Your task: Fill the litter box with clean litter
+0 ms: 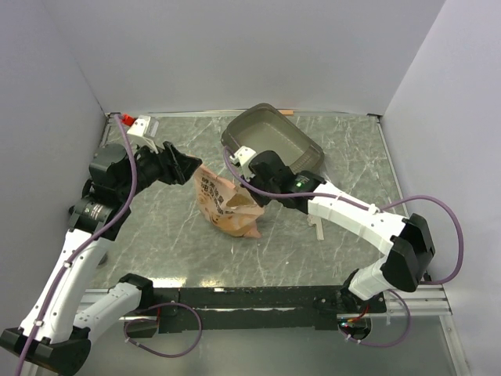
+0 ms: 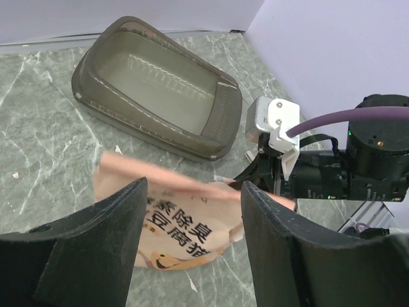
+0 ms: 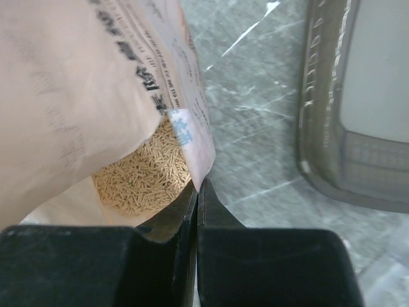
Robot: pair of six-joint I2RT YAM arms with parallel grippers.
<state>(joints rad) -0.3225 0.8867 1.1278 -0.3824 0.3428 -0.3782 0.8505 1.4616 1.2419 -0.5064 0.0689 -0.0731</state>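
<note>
The litter box [image 1: 271, 139], a grey-brown translucent tray with a flared rim, sits at the far side of the marbled grey desk [image 1: 156, 243], close to the back wall and turned at a diagonal. From the left wrist view its pale, smooth floor shows through the open top. The clean litter [image 3: 144, 180], pale tan pellets, is seen from the right wrist, heaped inside the open mouth of the orange-pink printed litter bag [image 1: 227, 205].

That bag lies on the desk near the middle, just in front of the litter box and apart from it, with a strip of bare desk between them.

The right fingers [image 3: 203, 204] are closed tight, pinching the thin edge of the bag's mouth between them; the bag's wall rises straight up from their tips, and the tray's rim runs down the right side of that view. The right arm reaches in from the right, its wrist over the bag's near-right end.

The left fingers [image 1: 190, 167] stand open, wide apart, at the bag's far-left end. In the left wrist view the bag's upper edge and its printed characters show in the gap between the two black fingers. Whether either finger touches the bag cannot be told.
</note>
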